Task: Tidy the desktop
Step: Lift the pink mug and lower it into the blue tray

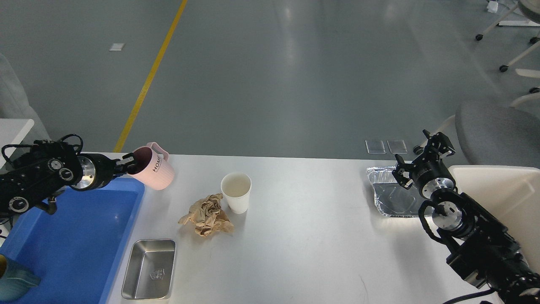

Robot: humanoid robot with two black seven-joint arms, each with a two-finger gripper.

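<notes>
The desktop (303,236) is a large white-grey tabletop. My left gripper (128,164) is shut on the rim of a pink ribbed mug (152,169) and holds it tilted above the far right corner of the blue tray (76,240). A white paper cup (236,192) stands upright at the middle. A crumpled brown paper wad (206,215) lies just left of it. A steel rectangular dish (149,269) sits near the front. A foil tray (390,192) lies at the right. My right gripper (422,154) hovers over the foil tray's far right side, fingers spread, empty.
A cream tub (506,190) sits at the right edge under my right arm. A teal object (14,278) lies in the blue tray's near left corner. A grey chair (498,131) stands beyond the right end of the desktop.
</notes>
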